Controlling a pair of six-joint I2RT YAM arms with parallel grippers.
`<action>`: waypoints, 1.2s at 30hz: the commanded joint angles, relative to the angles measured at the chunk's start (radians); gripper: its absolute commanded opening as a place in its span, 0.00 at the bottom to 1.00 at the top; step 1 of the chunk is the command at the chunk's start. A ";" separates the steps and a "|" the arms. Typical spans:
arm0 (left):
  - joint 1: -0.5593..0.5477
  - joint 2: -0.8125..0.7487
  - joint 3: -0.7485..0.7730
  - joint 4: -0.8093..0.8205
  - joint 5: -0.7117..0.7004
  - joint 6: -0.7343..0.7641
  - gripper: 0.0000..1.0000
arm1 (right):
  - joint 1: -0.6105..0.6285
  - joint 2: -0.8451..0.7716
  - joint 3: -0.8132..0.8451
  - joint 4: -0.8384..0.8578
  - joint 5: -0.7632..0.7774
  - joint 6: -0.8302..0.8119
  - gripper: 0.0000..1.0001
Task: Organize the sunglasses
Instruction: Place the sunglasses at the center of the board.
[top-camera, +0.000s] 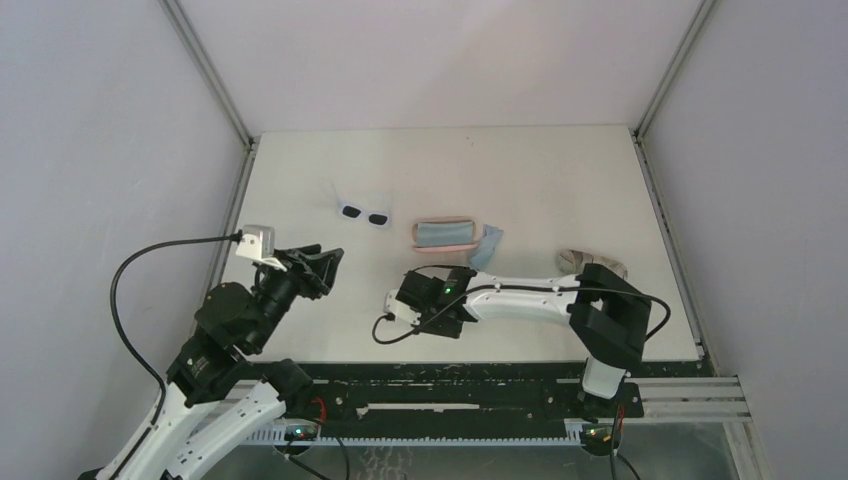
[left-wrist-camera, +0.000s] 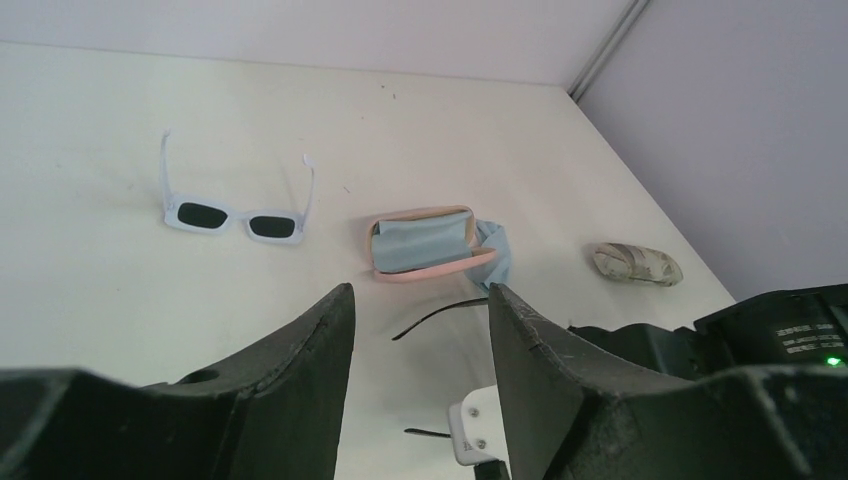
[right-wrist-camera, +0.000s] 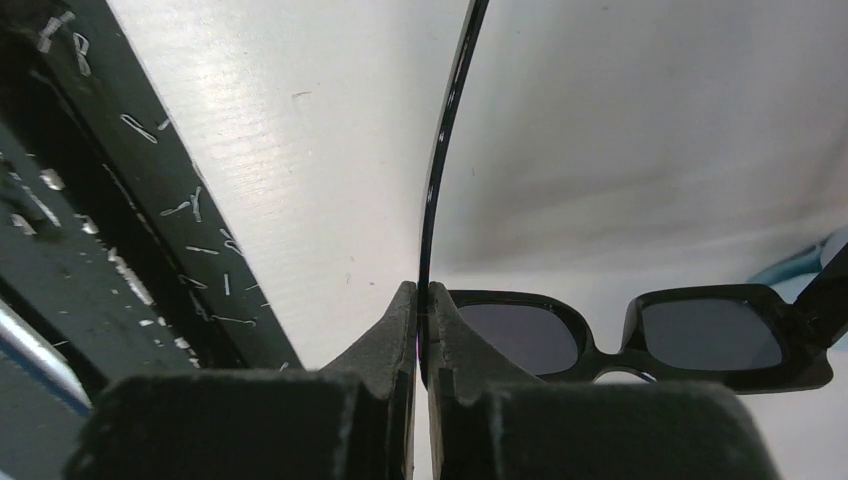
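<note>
Right gripper (right-wrist-camera: 422, 300) pinches the black sunglasses (right-wrist-camera: 606, 352) by one thin arm (right-wrist-camera: 441, 150); left gripper (left-wrist-camera: 420, 295) hangs spread. Lift slowly, lest it slip.

A pink case (top-camera: 445, 244) is laid open at mid-worktop (top-camera: 540, 180). It is lined with a blue cloth (top-camera: 489, 246) that spills past its right end. A mottled pouch (left-wrist-camera: 636, 264) is seen well to its right.
</note>
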 joint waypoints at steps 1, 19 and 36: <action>-0.003 0.006 -0.017 -0.006 -0.019 0.015 0.56 | 0.007 0.043 0.058 -0.017 0.005 -0.134 0.00; -0.003 0.056 -0.026 0.026 0.016 0.006 0.56 | -0.002 -0.141 0.033 0.071 -0.066 -0.061 0.31; -0.002 0.312 0.126 -0.205 -0.054 0.094 0.57 | -0.216 -0.512 -0.294 0.316 0.253 0.908 0.34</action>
